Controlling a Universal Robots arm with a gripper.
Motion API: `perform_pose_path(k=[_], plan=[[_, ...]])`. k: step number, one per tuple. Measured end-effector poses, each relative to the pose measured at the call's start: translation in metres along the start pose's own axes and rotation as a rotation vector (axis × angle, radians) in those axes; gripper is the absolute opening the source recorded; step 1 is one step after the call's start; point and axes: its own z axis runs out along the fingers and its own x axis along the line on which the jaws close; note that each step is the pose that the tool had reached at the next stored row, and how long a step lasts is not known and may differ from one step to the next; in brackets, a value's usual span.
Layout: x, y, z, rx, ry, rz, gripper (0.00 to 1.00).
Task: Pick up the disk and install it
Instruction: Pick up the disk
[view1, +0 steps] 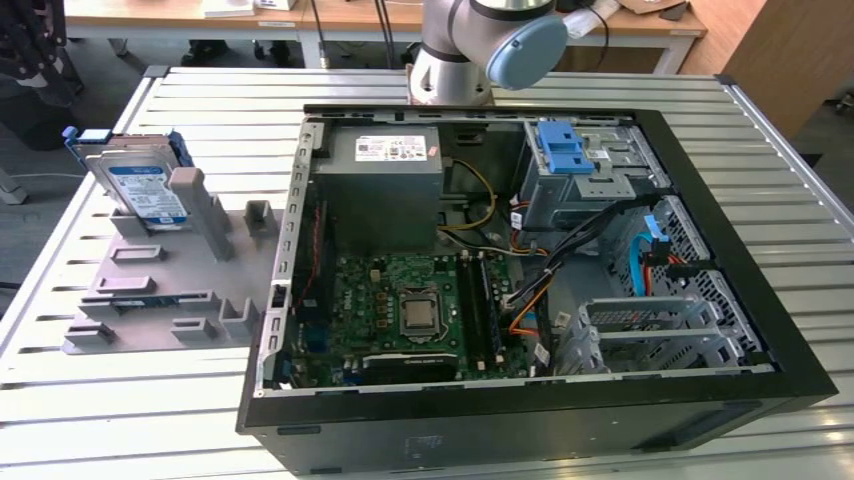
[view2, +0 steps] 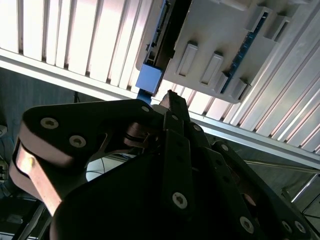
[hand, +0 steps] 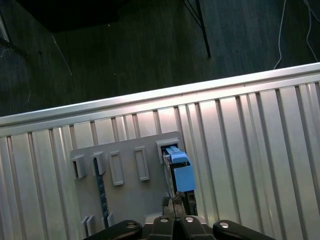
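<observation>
1. The disk (view1: 144, 190) isn't installed yet. In the exterior view it stands on edge, leaning a bit, in a slot at the far corner of the grey holder plate (view1: 160, 285), with its white-and-blue label facing the camera.
2. The plate lies flat on the slatted metal worktop (view1: 134, 420), just beside the open computer case (view1: 507, 430) on the exterior view's left.
3. The tool (hand: 174, 202) looks closed up in the first wrist view. Its fingertips meet with nothing between them, so it's got hold of nothing.
4. It's the same in the second wrist view, where the tool (view2: 172, 97) has its dark fingers pressed together in one narrow line.
5. In both wrist views the tool's tip sits near the blue end of the disk's carrier frame (hand: 182, 172), close but apart. I can't tell how much height separates them.
6. Inside the case there's a green motherboard (view1: 400, 310), a big grey metal box (view1: 380, 185) toward the back, and a light-blue latch (view1: 563, 150) on a metal cage in the far corner.
7. The arm's base (view1: 461, 60) stands on the worktop just behind the case.
</observation>
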Motion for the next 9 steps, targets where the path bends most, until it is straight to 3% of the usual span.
perform_pose_path(k=[9], plan=[[0.0000, 0.0000, 0.0001, 0.0006, -0.0001, -0.005, 0.11]])
